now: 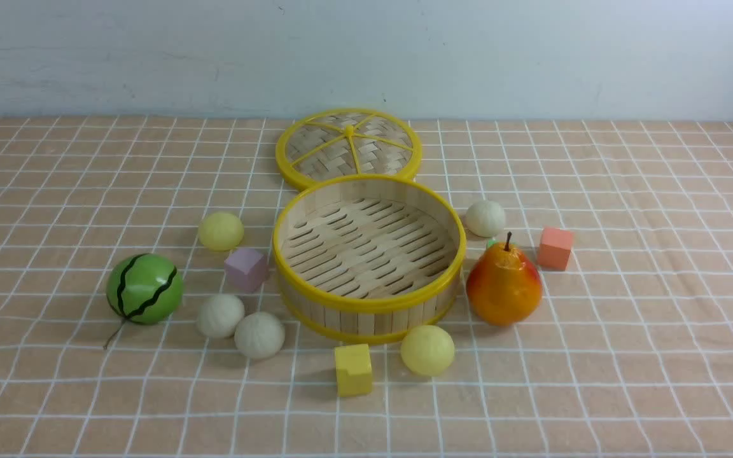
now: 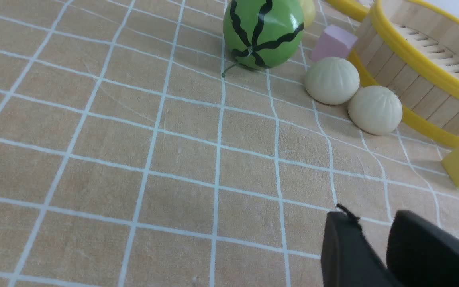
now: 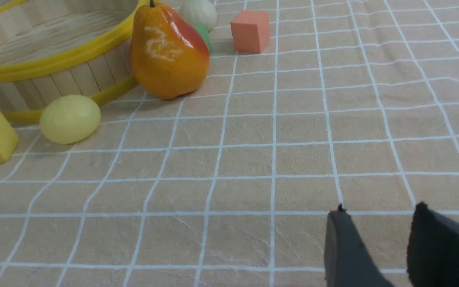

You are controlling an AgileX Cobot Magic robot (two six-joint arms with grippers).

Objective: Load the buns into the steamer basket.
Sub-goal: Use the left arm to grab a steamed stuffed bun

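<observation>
Matt, slightly creased checked cloth (image 1: pixel 627 381), steamer basket (image 1: pixel 366 318) of pale bare wooden slats — smooth yellow rims, woven-strip lid (image 1: pixel 349 149), glossy pear (image 1: pixel 503 289) and watermelon ball (image 1: pixel 144 288) with bright highlights, buns (image 1: pixel 259 335) matt and finely ridged, dull-faced cubes (image 1: pixel 353 369).

L gripper (image 2: pixel 371 215): shows in L wrist view only. Two dark fingers (image 2: pixel 345 247), tips apart w/ a narrow gap, nothing btwn them. It hangs low over the cloth (image 2: pixel 94 167), pitched down, aimed approx 12 o'clock (away from robot), and sits toward the 7 o'clock part of the table.

R gripper (image 3: pixel 381 209): shows in R wrist view only. Fingers (image 3: pixel 343 247) are apart, gap wider than L's, nothing held. It's also low, pitched down, aimed approx 12 o'clock, toward the 5 o'clock part of the table.

Arms & wrists themselves: out of view in all 3 cams.
</observation>
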